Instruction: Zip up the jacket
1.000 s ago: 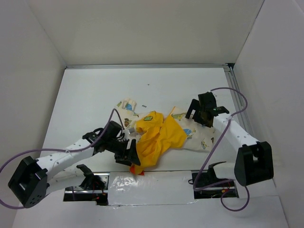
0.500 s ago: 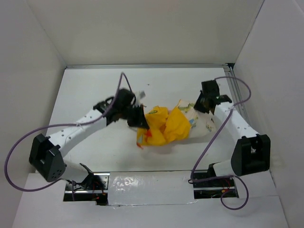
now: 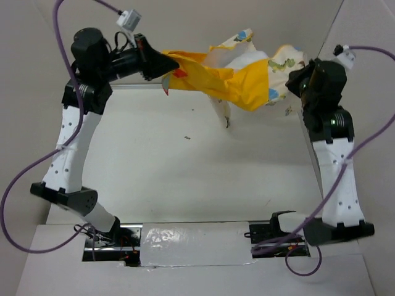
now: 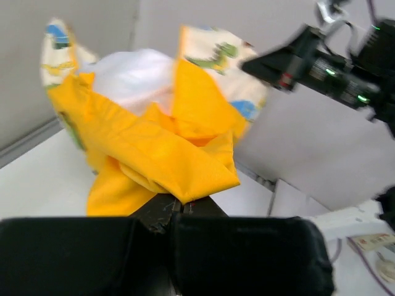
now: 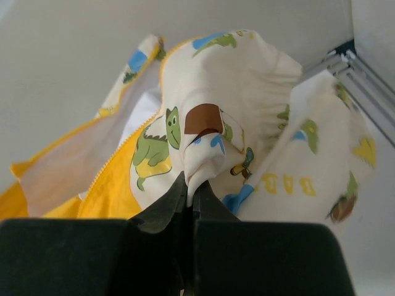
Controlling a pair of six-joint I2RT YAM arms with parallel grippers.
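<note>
The jacket (image 3: 237,71) hangs in the air high above the table, stretched between both arms, yellow lining outward with cream dinosaur-print fabric on its right part. My left gripper (image 3: 165,63) is shut on a yellow fold at the jacket's left end; in the left wrist view the yellow cloth (image 4: 166,157) bunches just past my left gripper (image 4: 174,206). My right gripper (image 3: 295,82) is shut on cream printed fabric (image 5: 210,132) at the right end; my right gripper (image 5: 191,194) pinches a small pleat. A yellow zipper edge (image 5: 114,157) runs along the fabric at left.
The white table (image 3: 185,172) lies far below the cloth, walled on three sides. A metal rail (image 3: 303,132) runs along its right edge. A small dark speck (image 3: 187,138) sits on the surface. Purple cables (image 3: 24,179) loop off both arms.
Both grippers closed on the jacket and lifted it off the table, raising it high and pulling it out between them; the arms now stand nearly upright.
</note>
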